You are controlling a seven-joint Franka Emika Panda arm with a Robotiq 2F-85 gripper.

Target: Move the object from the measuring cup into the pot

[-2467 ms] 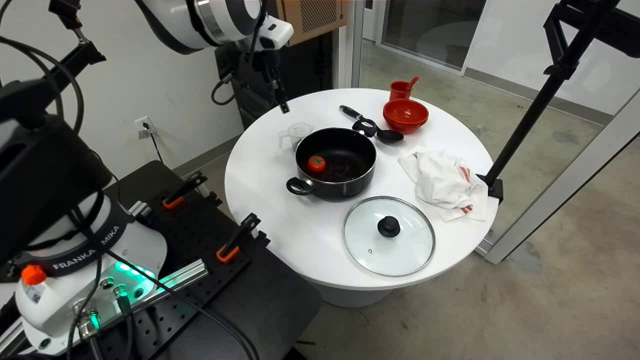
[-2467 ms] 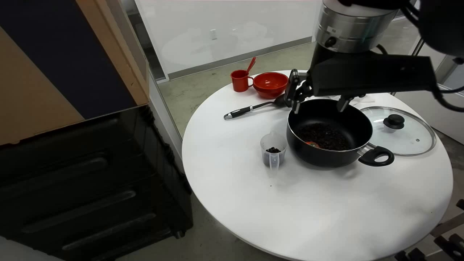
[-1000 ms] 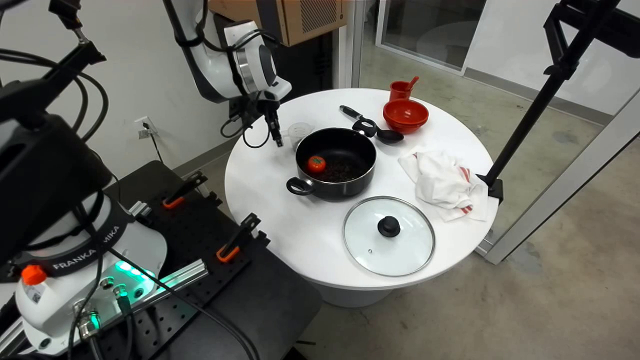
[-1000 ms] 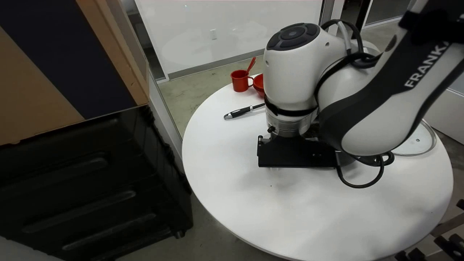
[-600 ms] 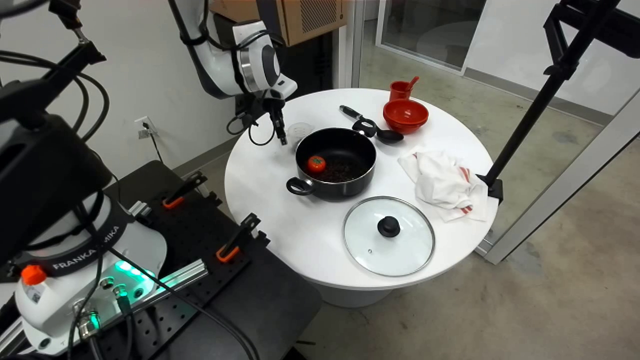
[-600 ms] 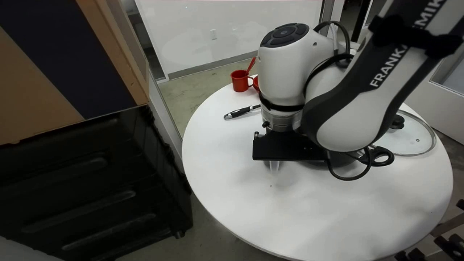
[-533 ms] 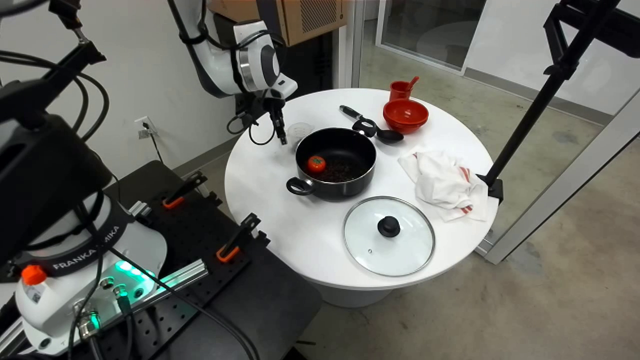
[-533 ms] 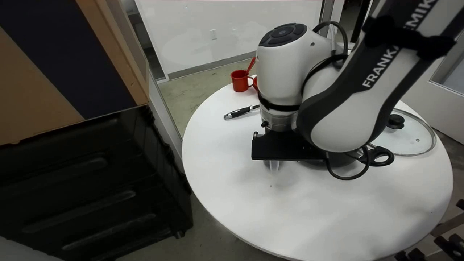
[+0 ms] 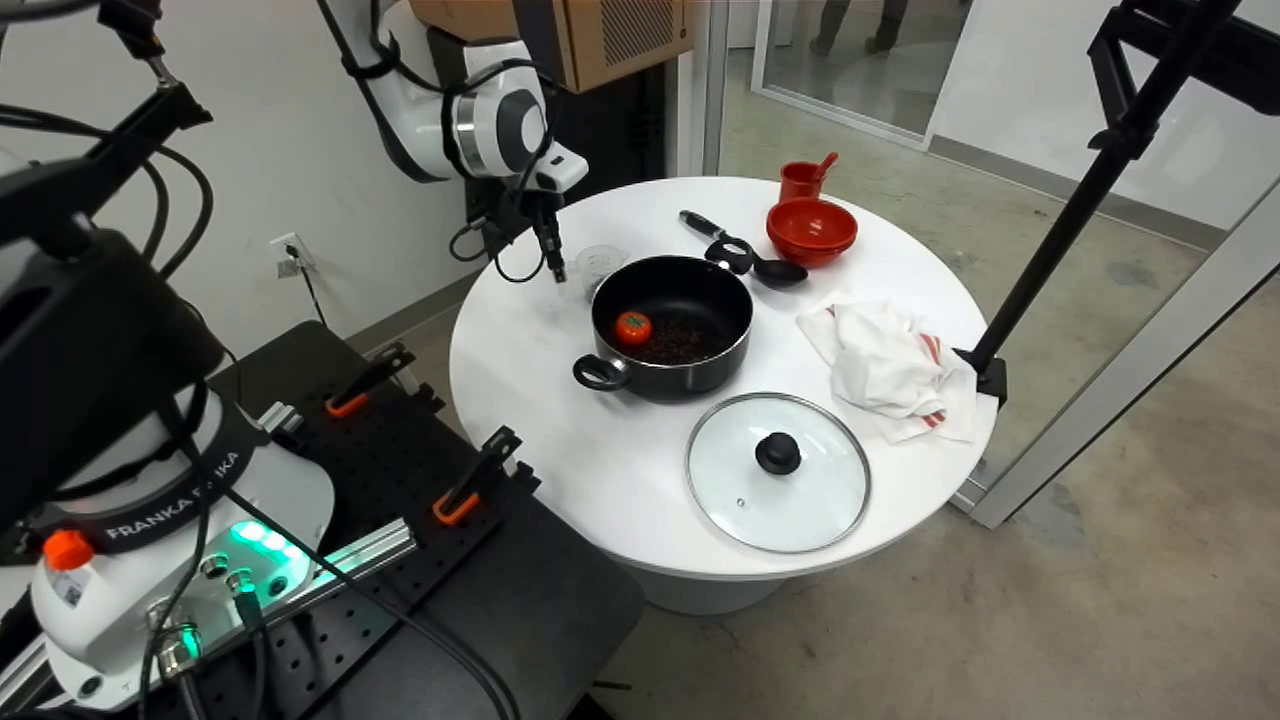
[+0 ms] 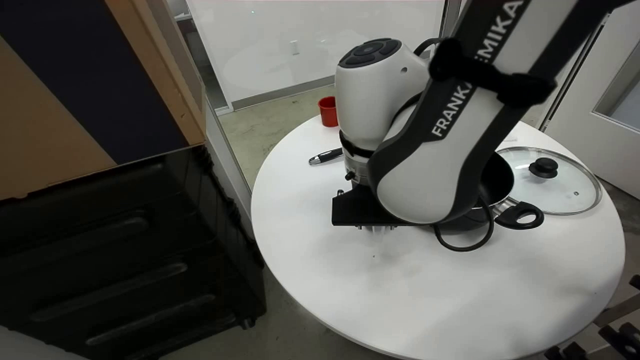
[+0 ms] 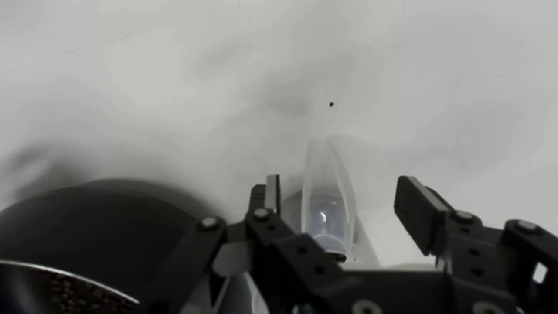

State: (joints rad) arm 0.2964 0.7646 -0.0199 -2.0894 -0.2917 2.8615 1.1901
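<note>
- On the table's (image 9: 540, 400) left half, in an exterior view, the clear measuring cup (image 9: 600, 260) stood just beside the pot (image 9: 690, 380), which sat to its right and nearer. Gripper (image 9: 557, 272) pointed down at the cup's left, handle side. Jaw gap and contact: could not tell from this angle.
- Same view: pot held a tomato (image 9: 633, 328) and dark beans (image 9: 685, 345); lid (image 9: 778, 472) lay off it, on the near side.
- Blocking most of the cup and part of the pot, the arm (image 10: 420, 185) filled the middle in an exterior view; jaws could not be judged there.
- Close up, wrist view: jaws were released, well apart, nothing grasped. Cup's handle (image 11: 326, 174) lay between the fingers (image 11: 273, 194), closer to the left one. Dark bits (image 11: 338, 257) showed in the cup, presumably the object to move. Pot at left.
- Step, my call: lining up on the handle; pour not begun.
- Next move seemed to call for centring leftward, checking height (unclear), clamping the handle, lifting level past the pot's rim, then tipping over the pot.
</note>
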